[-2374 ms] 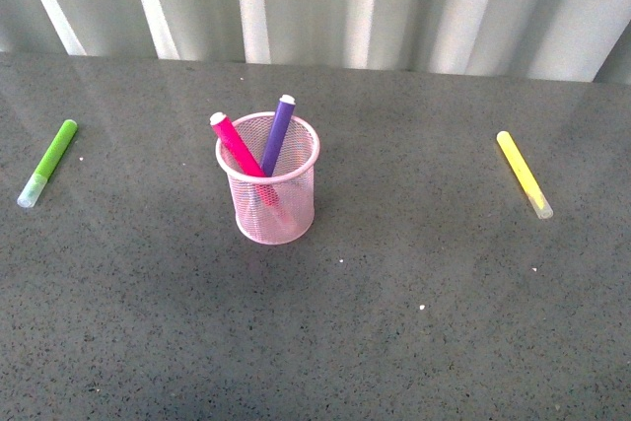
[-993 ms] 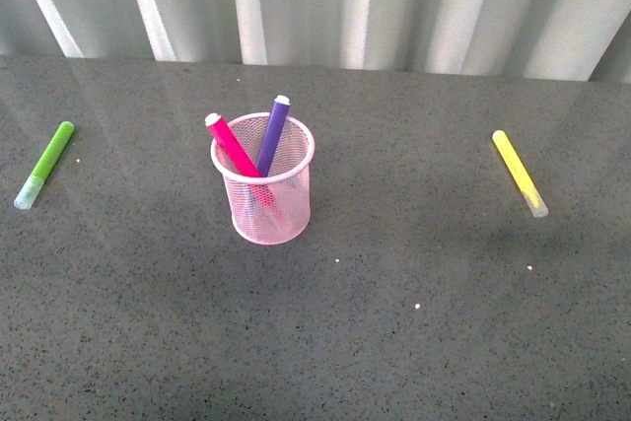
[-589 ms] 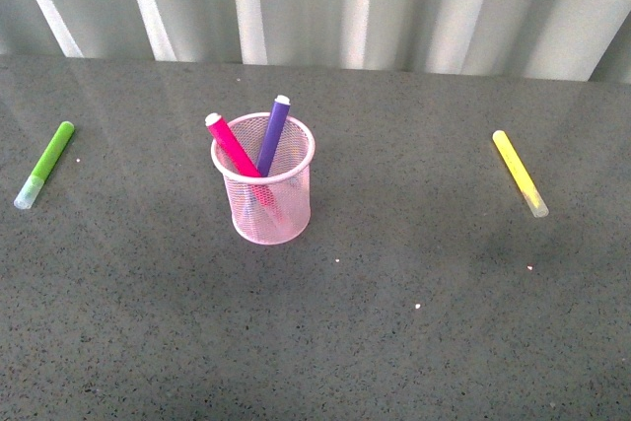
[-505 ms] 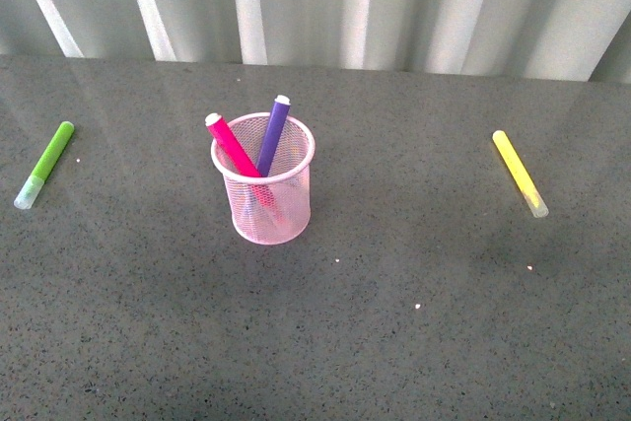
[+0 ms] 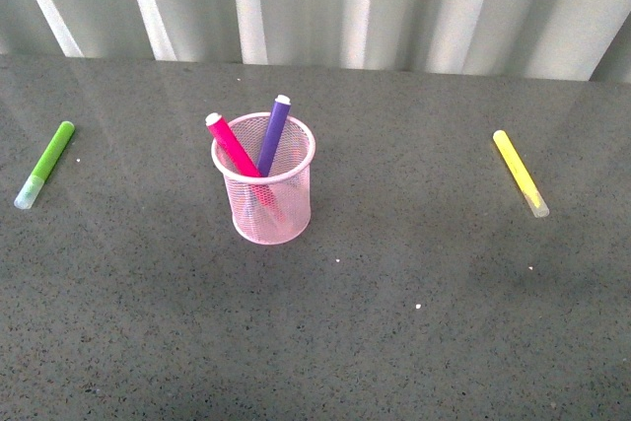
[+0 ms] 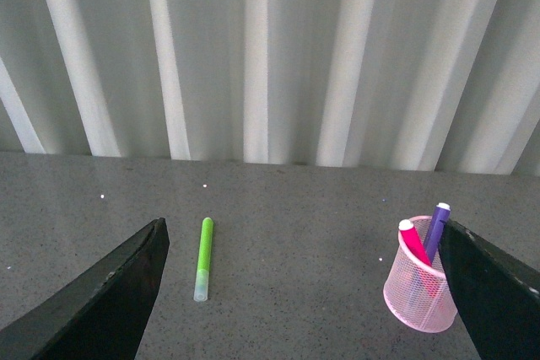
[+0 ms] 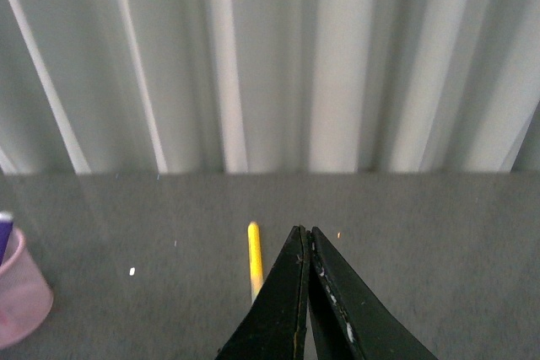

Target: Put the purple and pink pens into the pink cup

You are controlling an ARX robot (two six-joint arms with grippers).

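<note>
Leaning against the rim, the deep purple marker (image 5: 273, 134) and magenta pink marker (image 5: 233, 146) are standing inside the light pink wire-mesh cup (image 5: 266, 206) on the grey speckled desk (image 5: 414, 342). The left claw (image 6: 295, 292) is hanging spread wide, gripping nothing; the right claw (image 7: 305, 292) is sitting pinched closed, empty.

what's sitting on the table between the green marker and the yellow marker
The pink cup, holding the pink pen and purple pen, stands between the green marker and yellow marker, per the front view.

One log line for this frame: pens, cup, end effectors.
purple pen and pink pen in pink cup | left end effector open | right end effector shut, empty
</note>
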